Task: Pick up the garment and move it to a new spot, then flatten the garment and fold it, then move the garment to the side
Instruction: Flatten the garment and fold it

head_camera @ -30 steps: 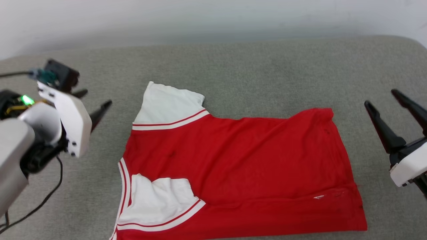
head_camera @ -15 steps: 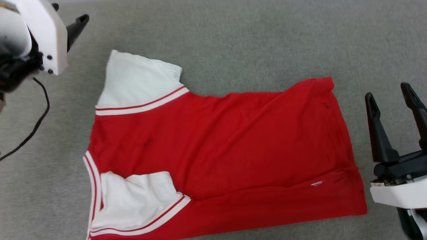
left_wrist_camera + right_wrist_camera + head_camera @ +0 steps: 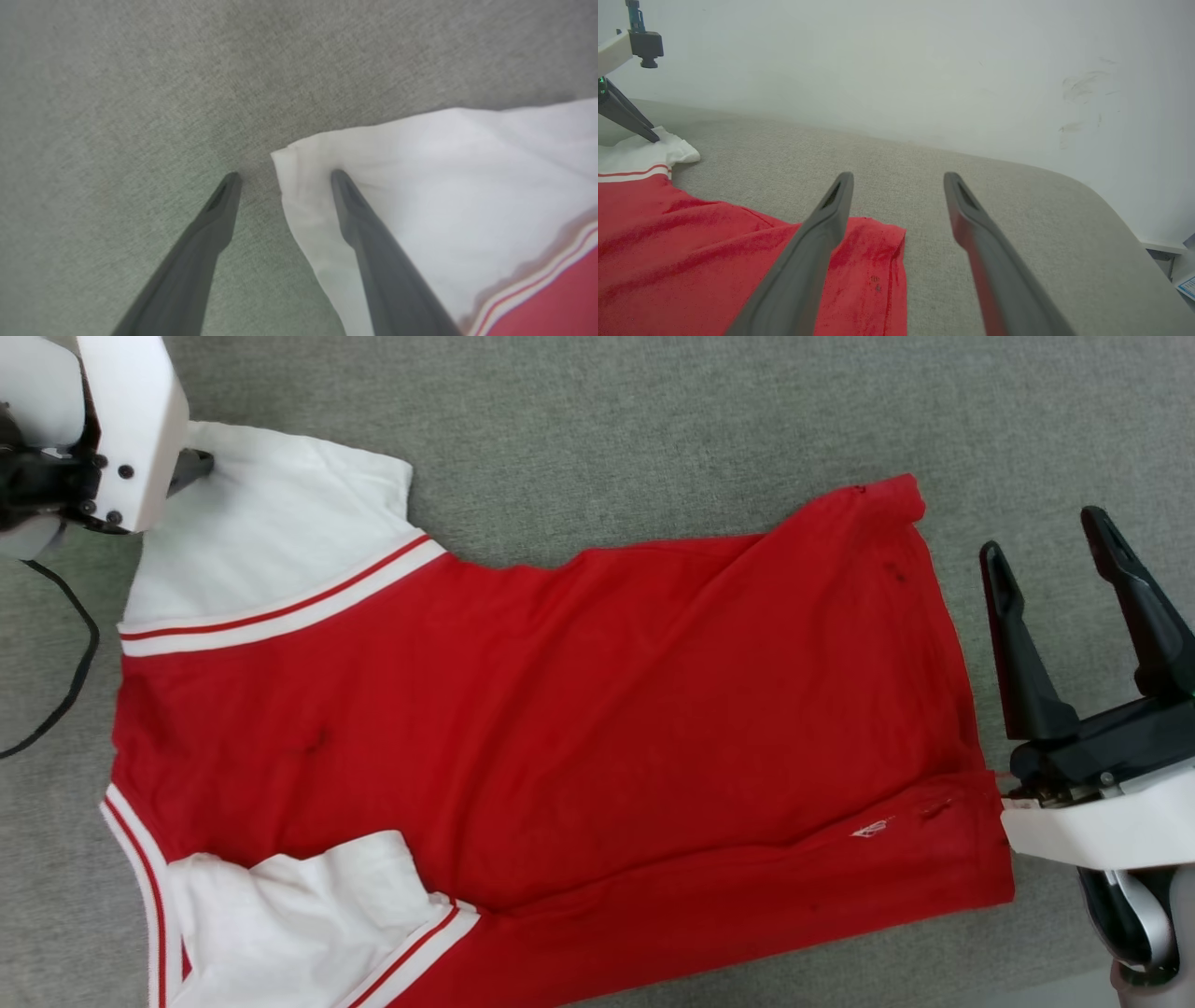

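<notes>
The garment [image 3: 579, 709] lies spread on the grey fabric surface [image 3: 653, 420], neck end toward the robot's left, hem toward its right; the red body shows a few shallow creases; the far white sleeve [image 3: 280, 541] lies flat on the surface, while the near sleeve [image 3: 299, 915] is folded in over the red cloth; a small white tag [image 3: 873, 828] sits near the hem.

The left gripper [image 3: 285, 176] is at the outer corner of the far sleeve, fingers wide apart; one fingertip [image 3: 338, 179] presses on the white cloth just inside the corner, the other [image 3: 231, 182] is on bare grey surface beside it; the sleeve edge lies between them, not pinched; a black cable [image 3: 65, 681] trails over the surface below that arm.

The right gripper [image 3: 1043, 533] hangs just beside the hem's far corner, fingers spread wide and holding nothing; in the right wrist view one finger [image 3: 822, 224] lies over the red corner, the other [image 3: 971, 224] over bare surface; a pale wall [image 3: 924, 70] stands behind.
</notes>
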Available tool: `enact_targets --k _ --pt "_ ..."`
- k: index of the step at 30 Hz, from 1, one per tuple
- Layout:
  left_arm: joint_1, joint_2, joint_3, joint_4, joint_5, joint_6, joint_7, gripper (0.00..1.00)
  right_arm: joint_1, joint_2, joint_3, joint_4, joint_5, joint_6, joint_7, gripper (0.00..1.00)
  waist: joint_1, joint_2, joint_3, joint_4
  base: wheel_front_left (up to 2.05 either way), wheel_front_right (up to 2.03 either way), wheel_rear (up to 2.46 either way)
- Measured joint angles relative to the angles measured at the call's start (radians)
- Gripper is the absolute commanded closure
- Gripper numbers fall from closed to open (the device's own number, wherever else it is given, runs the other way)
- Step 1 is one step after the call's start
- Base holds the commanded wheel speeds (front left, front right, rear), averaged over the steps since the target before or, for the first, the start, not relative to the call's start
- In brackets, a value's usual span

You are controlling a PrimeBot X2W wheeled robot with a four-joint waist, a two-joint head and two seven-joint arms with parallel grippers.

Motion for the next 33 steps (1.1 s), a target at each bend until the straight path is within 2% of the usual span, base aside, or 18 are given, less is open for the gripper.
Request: enact_targets --k 6,8,11,14,19,22,25,29,33 --pt "-0.002 0.014 -0.003 -0.014 -0.014 -0.005 0.025 0.00 -0.034 -0.018 0.024 0.061 0.012 0.000 -0.009 0.00 -0.0001 0.0000 0.026 -0.018 0.00 0.00 0.00" --pt "-0.001 0.013 -0.003 -0.017 -0.020 -0.006 0.020 1.00 -0.047 -0.026 0.022 0.078 0.015 0.000 -0.011 0.00 -0.0001 0.0000 0.024 -0.016 0.00 0.00 0.00" --pt "0.008 -0.001 -0.012 -0.028 -0.016 -0.015 -0.003 1.00 -0.076 -0.043 0.011 0.093 0.012 0.000 -0.010 0.00 -0.0001 0.0000 0.011 -0.007 0.00 0.00 0.00" --pt "0.013 -0.009 -0.022 -0.032 -0.008 -0.022 -0.030 1.00 -0.116 -0.090 0.006 0.091 0.004 0.000 0.011 0.00 0.0000 0.0000 -0.014 0.006 0.00 0.00 0.00" --pt "0.019 -0.013 -0.023 -0.053 -0.012 -0.030 -0.091 1.00 -0.233 -0.208 0.037 0.094 0.001 0.000 0.118 0.00 -0.0001 0.0000 -0.068 0.034 0.00 0.00 0.00" --pt "0.032 -0.023 -0.038 -0.085 -0.017 -0.032 -0.119 1.00 -0.299 -0.286 0.084 0.117 0.035 0.000 0.235 0.00 -0.0001 0.0000 -0.097 0.060 0.00 0.00 0.00" --pt "0.039 -0.028 -0.057 -0.126 -0.019 -0.035 -0.147 1.00 -0.368 -0.371 0.157 0.158 0.109 0.000 0.402 0.00 -0.0001 0.0000 -0.120 0.090 0.00 0.00 0.00" --pt "0.051 -0.032 -0.091 -0.191 -0.026 -0.035 -0.178 1.00 -0.441 -0.497 0.304 0.198 0.278 0.000 0.678 0.00 -0.0001 0.0000 -0.143 0.130 0.00 0.00 0.00" --pt "0.050 -0.028 -0.119 -0.239 -0.027 -0.035 -0.203 1.00 -0.544 -0.591 0.434 0.213 0.427 0.000 0.912 0.00 -0.0002 0.0000 -0.148 0.165 0.00 0.00 0.00"
